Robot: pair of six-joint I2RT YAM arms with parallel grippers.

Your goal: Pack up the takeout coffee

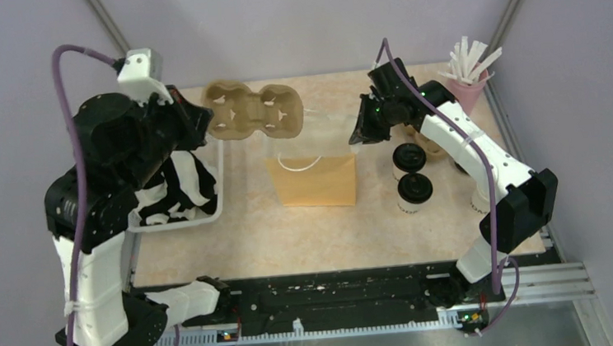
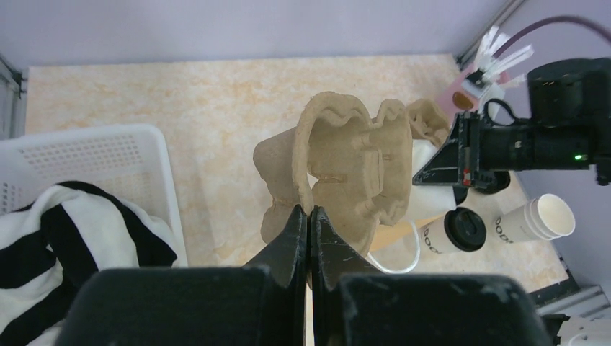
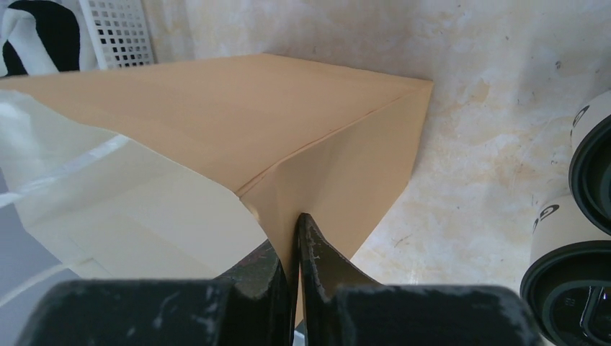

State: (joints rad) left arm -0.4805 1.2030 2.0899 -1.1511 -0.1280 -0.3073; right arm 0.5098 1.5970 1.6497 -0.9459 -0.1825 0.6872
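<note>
Two takeout coffee cups, white with black lids, stand right of centre, one (image 1: pixel 409 158) behind the other (image 1: pixel 414 191); one cup (image 2: pixel 454 231) also shows in the left wrist view. A brown paper bag (image 1: pixel 312 181) stands open mid-table. My right gripper (image 3: pixel 295 223) is shut on the bag's (image 3: pixel 252 122) upper right edge, the paper pinched between its fingers. My left gripper (image 2: pixel 310 213) is shut on the rim of a tan pulp cup carrier (image 2: pixel 353 166), which it holds in the air behind and left of the bag, with the carrier (image 1: pixel 253 111) empty.
A white basket (image 1: pixel 219 205) with a black-and-white striped cloth (image 1: pixel 176 187) sits at the left. A pink cup of wrapped straws (image 1: pixel 466 86) stands in the back right corner. Lidless white cups (image 2: pixel 537 220) stand near the lidded ones.
</note>
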